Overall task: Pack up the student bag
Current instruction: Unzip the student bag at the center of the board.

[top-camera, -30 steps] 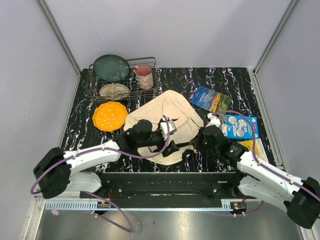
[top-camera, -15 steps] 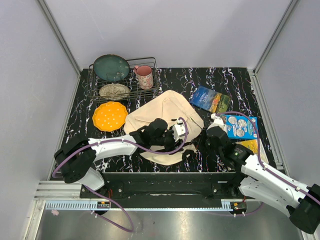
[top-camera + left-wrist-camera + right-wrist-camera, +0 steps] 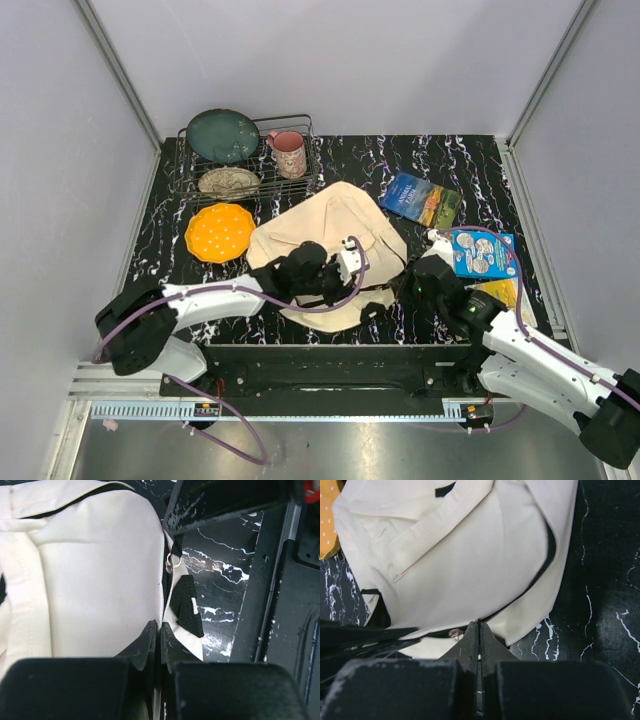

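Student bag (image 3: 335, 215) lies centrally near the counter (image 3: 470, 160) front edge. Left hand (image 3: 160, 627) is clenched, apparently pinching its seam. Right hand (image 3: 478, 625) is clenched at its edge. Books (image 3: 420, 198) lie outside, by the right edge, so packing is hardly begun.

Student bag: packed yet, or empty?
Looks empty: the student bag lies flat and limp, and the blue book lies outside it. Its inside is hidden.
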Controlling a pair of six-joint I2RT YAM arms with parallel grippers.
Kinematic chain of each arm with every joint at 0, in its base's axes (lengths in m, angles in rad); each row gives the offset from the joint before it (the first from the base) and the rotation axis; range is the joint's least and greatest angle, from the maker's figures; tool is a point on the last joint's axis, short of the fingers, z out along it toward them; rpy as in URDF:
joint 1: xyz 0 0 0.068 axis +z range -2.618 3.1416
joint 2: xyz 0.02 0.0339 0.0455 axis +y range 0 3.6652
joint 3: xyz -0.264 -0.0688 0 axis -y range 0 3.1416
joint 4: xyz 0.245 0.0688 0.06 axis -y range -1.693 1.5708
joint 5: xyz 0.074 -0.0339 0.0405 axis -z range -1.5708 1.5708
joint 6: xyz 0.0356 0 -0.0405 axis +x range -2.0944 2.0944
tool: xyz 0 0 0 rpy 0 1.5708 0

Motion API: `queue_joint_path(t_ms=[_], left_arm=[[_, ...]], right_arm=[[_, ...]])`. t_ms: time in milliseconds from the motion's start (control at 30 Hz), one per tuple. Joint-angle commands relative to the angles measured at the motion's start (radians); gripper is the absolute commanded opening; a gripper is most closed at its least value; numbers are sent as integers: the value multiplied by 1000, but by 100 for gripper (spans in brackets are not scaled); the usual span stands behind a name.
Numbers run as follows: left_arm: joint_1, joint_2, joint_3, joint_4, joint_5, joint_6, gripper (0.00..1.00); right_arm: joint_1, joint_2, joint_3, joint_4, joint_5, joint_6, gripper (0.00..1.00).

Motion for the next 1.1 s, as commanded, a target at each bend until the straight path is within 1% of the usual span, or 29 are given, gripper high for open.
queue_joint_path(t_ms=[0, 100, 233, 533, 700, 900, 1000, 1067], left_arm=[[-3, -174, -80, 38, -53, -36, 0], [-3, -257, -145, 38, -53, -50, 0], [-3, -327, -220, 28, -74, -66, 0], [-5, -484, -326, 18, -113, -103, 0], [-3, -561, -376, 12, -117, -111, 0], [-3, -668, -447, 70, -111, -123, 0], [-3, -735, -473, 84, -159, -134, 0], [-3, -785, -482, 88, -194, -149, 0]], right_arm=[[-5, 5, -3, -37, 119, 62, 0], [-7, 10, 3, -46, 160, 77, 0], [-16, 13, 17, -48, 191, 79, 0], [-72, 50, 41, -65, 222, 70, 0], [-118, 80, 61, -55, 225, 40, 0], [-161, 131, 89, 3, 208, -13, 0], [-171, 162, 106, 20, 185, -26, 0], [-171, 154, 107, 32, 145, -45, 0]])
